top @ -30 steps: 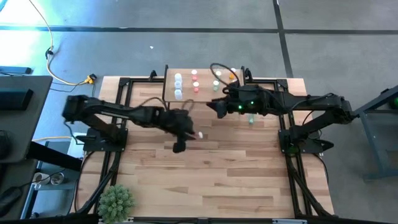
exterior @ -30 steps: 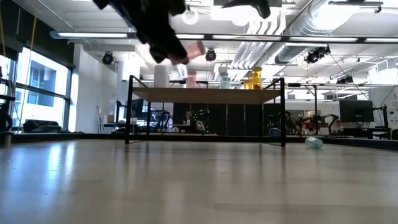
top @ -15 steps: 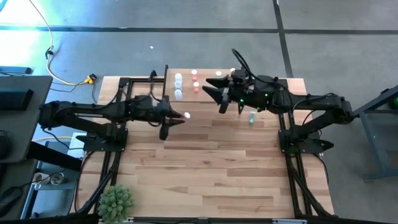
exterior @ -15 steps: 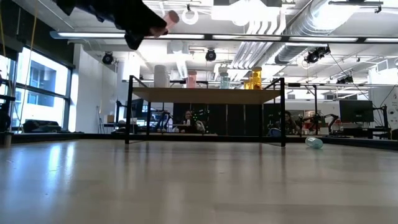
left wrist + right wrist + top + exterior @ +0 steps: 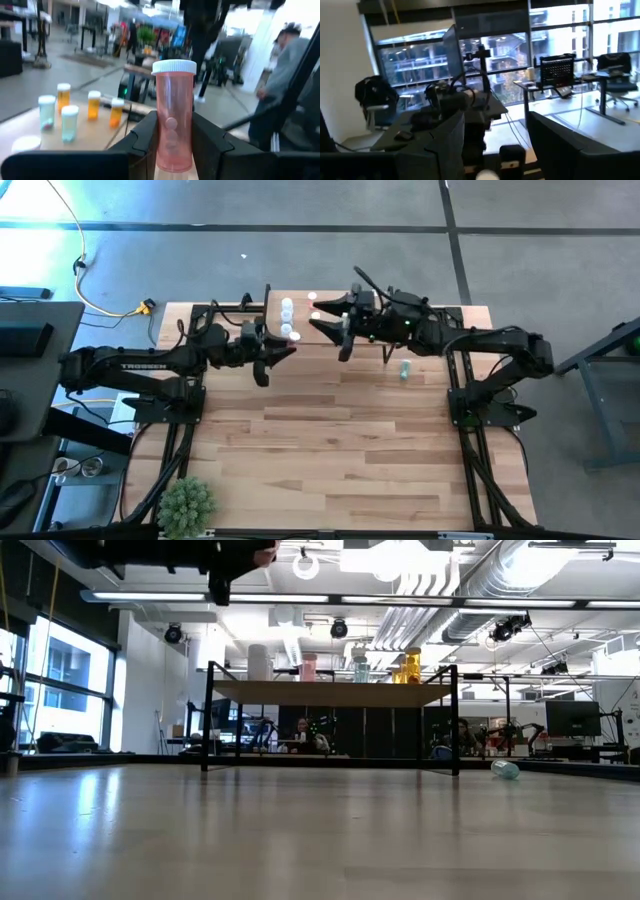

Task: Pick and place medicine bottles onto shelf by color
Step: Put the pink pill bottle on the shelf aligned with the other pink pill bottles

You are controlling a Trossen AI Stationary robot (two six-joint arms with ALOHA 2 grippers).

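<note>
Pink and translucent, a small cylindrical medicine bottle with a white cap (image 5: 173, 120) stands upright, clamped between the dark fingers of the left gripper (image 5: 283, 352), which hangs in the air just beside the near-left edge of the small raised light-wood shelf on thin black legs (image 5: 330, 693). The step in hand looks like the carry: the bottle is picked and lifted but not yet set down. On the shelf stand white-capped vials by colour, with a pale row (image 5: 287, 317) at the left, a pink vial (image 5: 308, 667) next, then a greenish one and orange ones (image 5: 411, 666). The next move calls for reaching over the pale row to the pink spot and lowering without toppling neighbours. The right gripper (image 5: 333, 329) hovers over the shelf's middle, jaws spread and, as far as the overhead view shows, empty. One greenish bottle (image 5: 404, 369) lies on the wooden tabletop (image 5: 340, 460), right of the shelf.
</note>
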